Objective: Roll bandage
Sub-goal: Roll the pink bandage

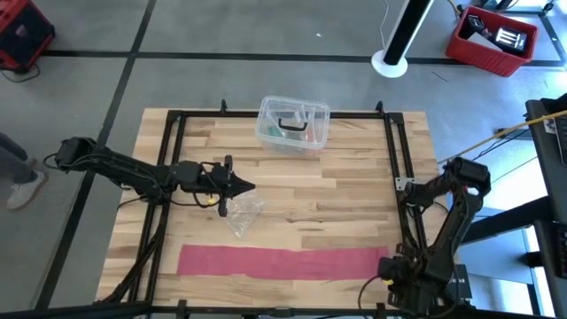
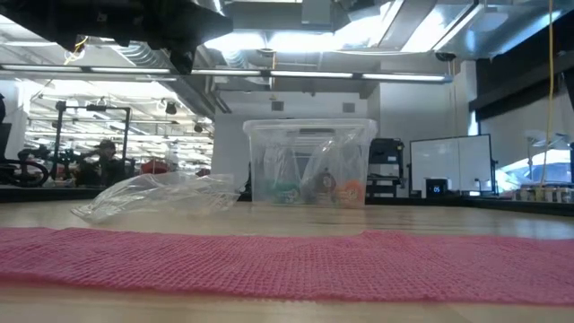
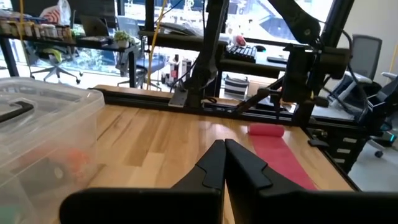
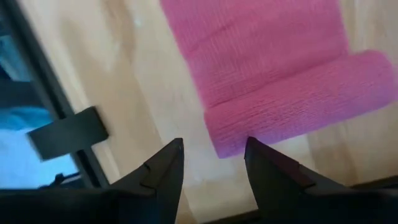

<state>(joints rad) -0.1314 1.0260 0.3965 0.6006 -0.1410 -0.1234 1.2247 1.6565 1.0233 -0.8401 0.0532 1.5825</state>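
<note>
1. Wood planks in pale butcher-block tones form the table (image 1: 337,213), which is bordered by a black metal frame (image 1: 396,151) and stands on a grey tiled floor (image 1: 221,35).
2. Left arm: the left gripper (image 1: 241,187) hovers over the table's middle-left area with its dark, tapered fingers (image 3: 214,165) clenched together, tip to tip, grasping nothing.
3. Crumpled clear plastic, a wrapper (image 1: 241,215), lies just below and beside those closed fingertips in the high view; it is glossy and irregular in shape.
4. Beyond the left fingertips, toward the table's far edge, stands a clear plastic box (image 1: 293,124), rectangular with rounded corners and holding small items that are too indistinct to identify.
5. Bandage (image 1: 283,260): a pinkish-red strip of soft, knitted-looking fabric lies flat as a long band along the near edge of the table. Its right end is turned into a short cylindrical roll (image 4: 305,102).
6. Right arm: the right gripper (image 4: 212,155) is at the bandage's right end, its fingers released and spread apart, with the rolled end directly ahead of the tips. Contact cannot be confirmed.
7. Room: a red bin (image 1: 493,40) sits on the floor at far right, and monitors and shelving (image 2: 448,166) appear behind the table.
</note>
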